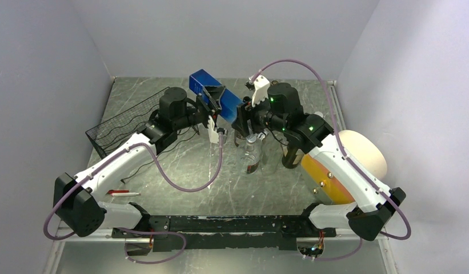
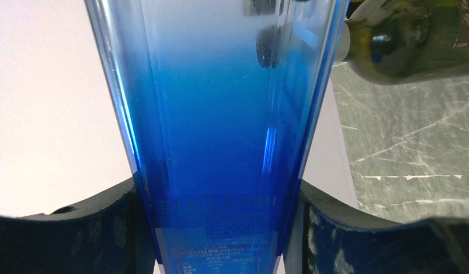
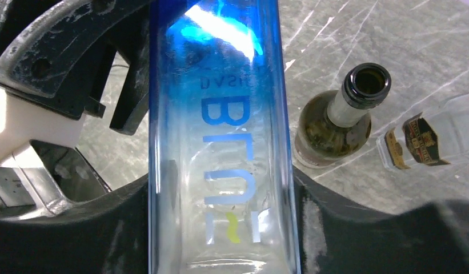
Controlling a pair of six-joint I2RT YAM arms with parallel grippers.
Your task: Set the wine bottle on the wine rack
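The bottle [image 1: 202, 84], blue at one end and clear at the other, was in the air above the middle of the desk [image 1: 180, 165], tilted, between the two arms. It was not on the rack [image 1: 124, 123]. The rack stood at the far left of the desk, behind the left arm and apart from the bottle.

The left pincer [image 1: 213, 107] was closed on the blue part of the bottle. In the left wrist view its fingers [image 2: 95, 228] pressed both sides of the bottle [image 2: 220, 142].

The right pincer [image 1: 243, 117] was around the paler part. In the right wrist view its fingers [image 3: 357, 228] lay against both sides of the bottle [image 3: 220, 114], so it also seemed to hold it, with the jaws rather wide apart.

Under the right pincer, a clear bottle [image 1: 252, 153] and a green bottle [image 1: 289, 155] stood on the desk just beside each other. The right wrist view showed the green bottle [image 3: 340, 120] with an open mouth.

A round cream and orange thing [image 1: 357, 162] was at the right edge of the desk, partly behind the right arm. A small red and white pen [image 1: 121, 193] lay near the left arm's base.
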